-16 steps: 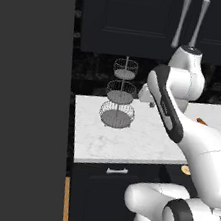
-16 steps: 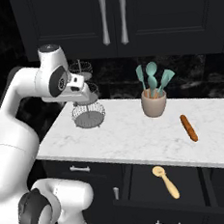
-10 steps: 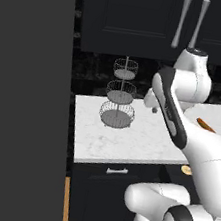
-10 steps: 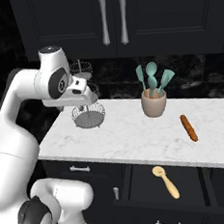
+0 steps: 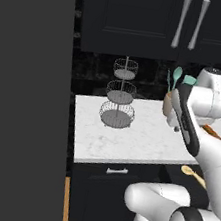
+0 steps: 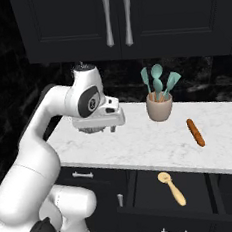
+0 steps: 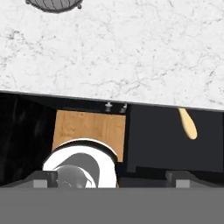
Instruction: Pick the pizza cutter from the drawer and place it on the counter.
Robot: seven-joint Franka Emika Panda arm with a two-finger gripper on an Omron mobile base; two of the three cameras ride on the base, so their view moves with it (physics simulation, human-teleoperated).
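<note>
Broad white marble desk (image 6: 140,140) with faint grey veining runs across my front; everything else placed relative to it.

Dark navy-black drawer (image 6: 195,190) stands pulled open just under the desk's front edge, toward its right half.

My white arm rises from the base, elbow bent high, forearm reaching over the left part of the desk. Hand is level, held above the slab, not touching it.

Small golden-yellow pizza cutter (image 6: 171,187) with a round disc wheel and slim tan handle lies flat on the drawer's black floor. Wheel end sits nearest the desk's edge, handle trails out toward me and a little right. Long axis roughly square to the desk's edge, slightly skewed.

My pincer (image 6: 100,124) hovers over the desk left of the drawer, jaws spread wide, nothing between them. The cutter lies below and to the right of it, past the desk's front edge.

In the hand view the cutter (image 7: 188,123) sits right of centre, just below the desk's edge.

Judgement: next move calls for a shift right, out beyond the edge, then down, jaws turned to straddle the handle crosswise.
</note>
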